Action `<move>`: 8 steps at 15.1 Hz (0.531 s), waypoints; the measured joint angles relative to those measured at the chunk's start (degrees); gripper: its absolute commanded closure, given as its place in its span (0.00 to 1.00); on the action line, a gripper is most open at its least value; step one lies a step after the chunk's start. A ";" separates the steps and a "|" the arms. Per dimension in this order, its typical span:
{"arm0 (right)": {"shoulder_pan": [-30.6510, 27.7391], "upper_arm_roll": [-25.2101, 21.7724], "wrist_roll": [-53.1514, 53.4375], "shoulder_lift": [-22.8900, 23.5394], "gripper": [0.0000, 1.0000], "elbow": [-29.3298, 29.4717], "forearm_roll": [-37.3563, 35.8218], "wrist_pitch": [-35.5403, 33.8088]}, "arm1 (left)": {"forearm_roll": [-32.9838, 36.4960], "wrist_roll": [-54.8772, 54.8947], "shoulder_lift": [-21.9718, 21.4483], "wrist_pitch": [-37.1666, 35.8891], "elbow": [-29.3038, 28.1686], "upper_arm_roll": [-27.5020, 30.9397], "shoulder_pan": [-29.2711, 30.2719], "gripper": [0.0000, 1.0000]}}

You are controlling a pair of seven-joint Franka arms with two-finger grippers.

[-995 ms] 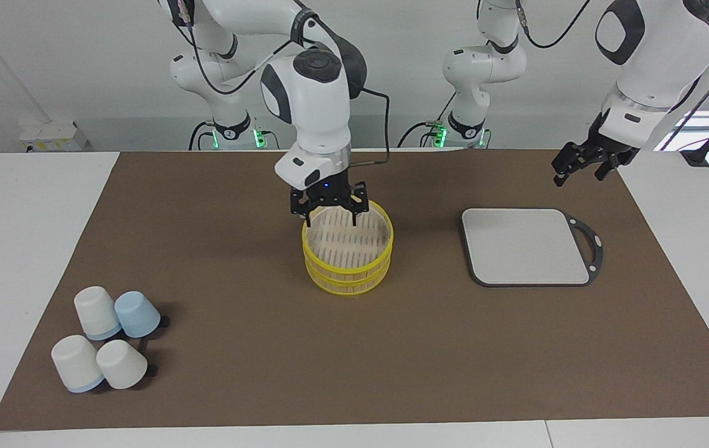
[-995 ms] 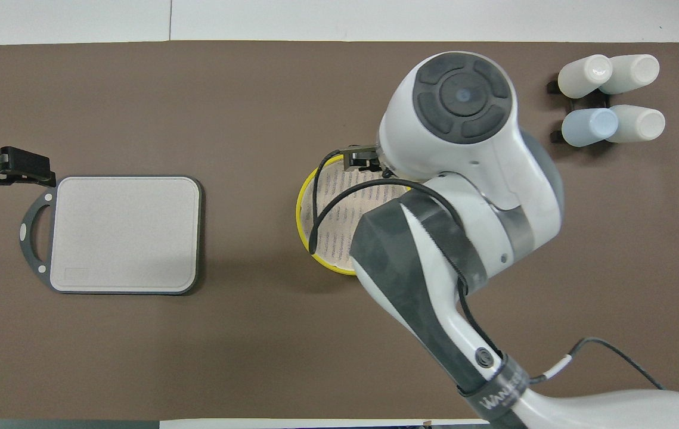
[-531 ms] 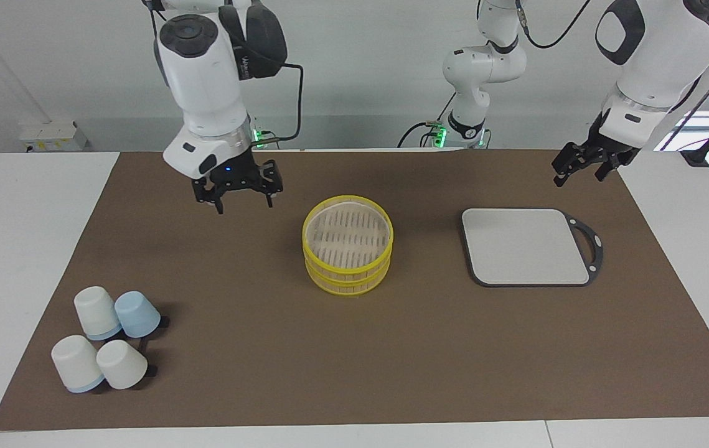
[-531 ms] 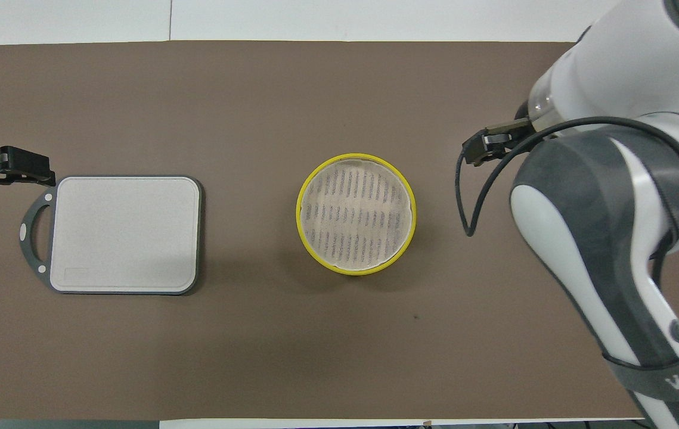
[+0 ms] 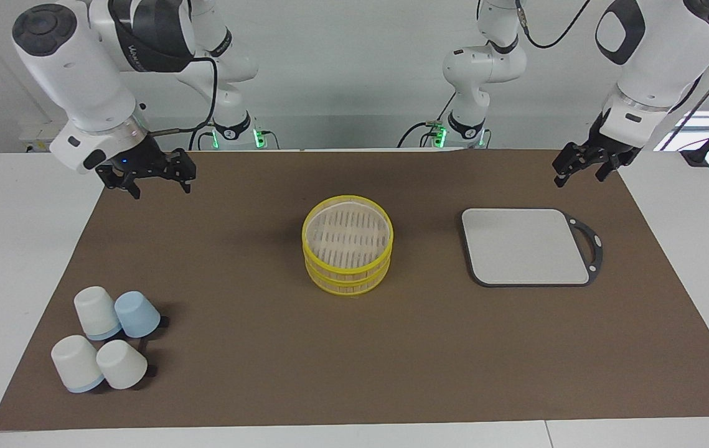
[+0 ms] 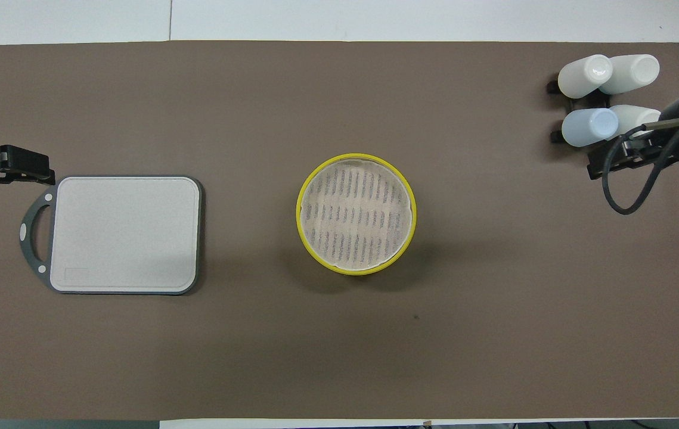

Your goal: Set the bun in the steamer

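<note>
The steamer (image 5: 347, 269) (image 6: 309, 179) stands mid-mat, a yellow-rimmed round basket with a pale slatted upper piece resting on top. No bun shows in either view; whether it lies under that slatted piece I cannot tell. My right gripper (image 5: 162, 188) hangs open and empty above the mat's corner at the right arm's end, well apart from the steamer. The left gripper (image 5: 578, 179) (image 6: 23, 170) waits open and empty in the air above the mat's edge, by the handle end of the grey board.
A flat grey board with a black rim (image 5: 525, 246) (image 6: 124, 233) lies toward the left arm's end. Several white and pale blue cups (image 5: 108, 339) (image 6: 607, 98) lie clustered at the right arm's end, farther from the robots than the steamer.
The right arm swung away from above the steamer to the right arm's end of the table, its gripper open and empty throughout. The left arm has not moved.
</note>
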 measured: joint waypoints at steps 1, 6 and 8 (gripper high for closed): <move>-0.82 0.00 0.00 -0.75 0.00 -1.51 0.01 1.27 | 0.00 0.00 0.00 0.01 0.00 0.00 0.00 0.00; -2.47 0.01 0.00 -3.51 0.00 -7.25 0.07 8.04 | 0.00 0.02 0.00 0.15 0.00 0.11 0.02 0.00; -2.47 0.03 0.00 -3.60 0.00 -7.30 0.07 8.28 | 0.00 0.02 0.00 0.24 0.00 0.11 0.02 0.00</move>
